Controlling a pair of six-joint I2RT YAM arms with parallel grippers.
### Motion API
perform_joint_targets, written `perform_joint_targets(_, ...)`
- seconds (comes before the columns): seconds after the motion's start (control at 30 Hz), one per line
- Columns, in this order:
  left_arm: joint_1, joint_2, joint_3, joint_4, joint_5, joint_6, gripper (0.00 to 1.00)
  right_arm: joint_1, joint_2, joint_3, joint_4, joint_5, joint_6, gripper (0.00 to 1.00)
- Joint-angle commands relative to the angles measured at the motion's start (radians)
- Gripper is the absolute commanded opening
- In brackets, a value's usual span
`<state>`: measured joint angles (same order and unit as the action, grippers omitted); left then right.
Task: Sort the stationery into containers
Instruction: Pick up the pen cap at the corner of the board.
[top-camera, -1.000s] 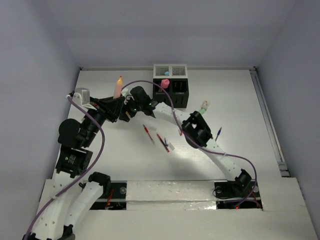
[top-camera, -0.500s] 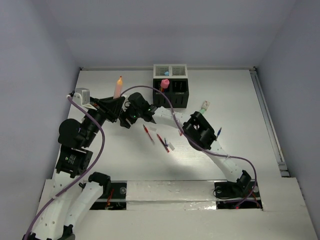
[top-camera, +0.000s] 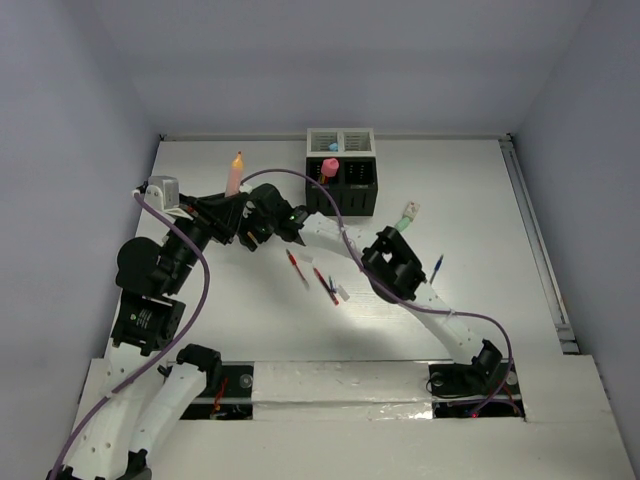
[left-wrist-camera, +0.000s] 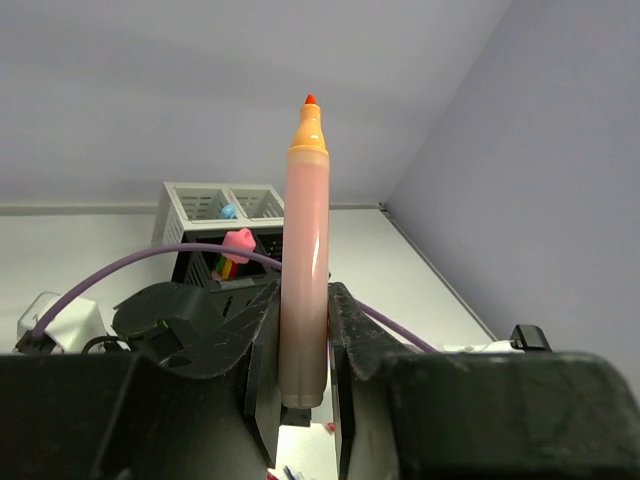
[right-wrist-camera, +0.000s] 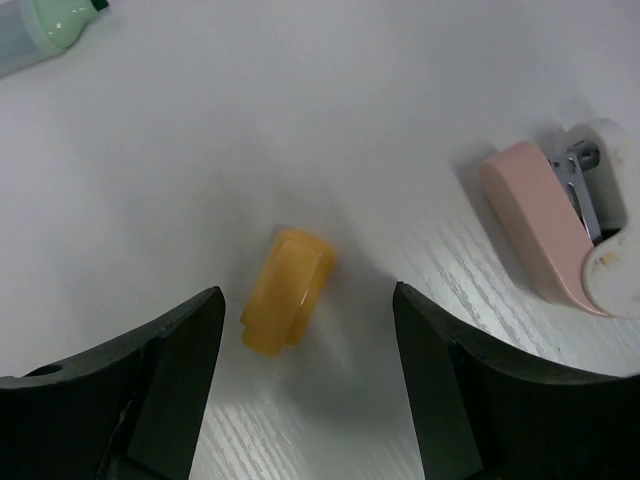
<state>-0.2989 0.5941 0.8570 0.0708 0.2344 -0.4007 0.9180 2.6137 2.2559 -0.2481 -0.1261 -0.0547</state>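
Orange-tipped and uncapped, one chunky orange marker (left-wrist-camera: 305, 250) stands upright, gripped low on its barrel by the closed jaws of the left gripper (left-wrist-camera: 303, 335), over the left part of the white desk (top-camera: 480, 200). One loose orange cap (right-wrist-camera: 288, 290) lies on its side on the desk between the wide-open jaws of the right gripper (right-wrist-camera: 308, 305), touching neither jaw. One pink-and-white stapler (right-wrist-camera: 545, 235) lies near it, and the end of one pale green marker (right-wrist-camera: 45, 30) shows at the corner of the right wrist view. Two joined containers stand at the far middle of the desk: one white box (top-camera: 340, 140) behind and one black box (top-camera: 352, 190) in front. One light blue marker (top-camera: 331, 147) stands in the white box and one pink marker (top-camera: 329, 167) in the left side of the black box; which compartments cannot be told. Loose on the desk between the arms lie two red pens (top-camera: 293, 262), one dark pen (top-camera: 332, 287) touching or just beside the nearer red one, and two small white bits (top-camera: 345, 293). One blue pen (top-camera: 437, 265) lies apart to the right, and one green-and-white marker (top-camera: 408, 213) lies further back; whether it is the one in the wrist view I cannot tell. Any print on these things is too small to read
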Motion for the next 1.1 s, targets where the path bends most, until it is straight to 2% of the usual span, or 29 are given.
perform_joint_targets(0.0,0.009,-0.005,-0.006,0.049,0.003,0.011,0.00,0.028,0.042,0.044,-0.023,0.085,0.013,0.73)
perform_joint_targets(0.13,0.009,-0.005,-0.007,0.050,0.003,0.008,0.00,0.039,0.052,0.051,-0.013,0.117,0.007,0.62)
perform_joint_targets(0.23,0.009,-0.007,-0.007,0.052,0.005,0.008,0.00,0.048,0.072,0.089,-0.028,0.120,0.010,0.59)
perform_joint_targets(0.27,0.009,-0.007,-0.007,0.050,0.005,0.010,0.00,0.048,0.078,0.100,-0.033,0.120,0.010,0.55)
perform_joint_targets(0.4,0.009,-0.007,-0.009,0.050,0.003,0.010,0.00,0.058,0.108,0.146,-0.069,0.154,0.022,0.56)
perform_joint_targets(0.5,0.009,-0.007,-0.009,0.050,0.003,0.008,0.00,0.067,0.124,0.156,-0.071,0.174,0.023,0.60)
perform_joint_targets(0.57,0.009,-0.008,-0.009,0.049,0.003,0.010,0.00,0.067,0.132,0.162,-0.076,0.181,0.029,0.58)
perform_joint_targets(0.63,0.009,-0.008,-0.009,0.049,0.002,0.010,0.00,0.067,0.138,0.166,-0.080,0.187,0.032,0.51)
perform_joint_targets(0.67,0.009,-0.008,-0.009,0.050,0.003,0.010,0.00,0.067,0.137,0.162,-0.080,0.192,0.030,0.44)
perform_joint_targets(0.73,0.009,-0.008,-0.009,0.050,0.003,0.007,0.00,0.067,0.131,0.150,-0.079,0.204,0.029,0.39)
perform_joint_targets(0.77,0.009,-0.007,-0.010,0.050,0.002,0.008,0.00,0.067,0.128,0.143,-0.079,0.213,0.029,0.23)
perform_joint_targets(0.83,0.009,-0.007,-0.013,0.050,0.005,0.002,0.00,0.067,0.108,0.114,-0.071,0.226,0.032,0.11)
perform_joint_targets(0.87,0.009,-0.005,-0.015,0.052,0.008,-0.001,0.00,0.067,0.094,0.096,-0.062,0.230,0.038,0.00)
perform_joint_targets(0.93,0.009,-0.004,-0.022,0.058,0.013,-0.018,0.00,0.067,0.022,0.047,-0.016,0.233,0.053,0.00)
perform_joint_targets(1.03,0.009,-0.007,-0.045,0.078,0.023,-0.056,0.00,0.067,-0.116,-0.161,0.139,0.247,0.119,0.00)
perform_joint_targets(1.07,0.009,-0.013,-0.055,0.090,0.032,-0.069,0.00,0.067,-0.230,-0.294,0.186,0.258,0.133,0.00)
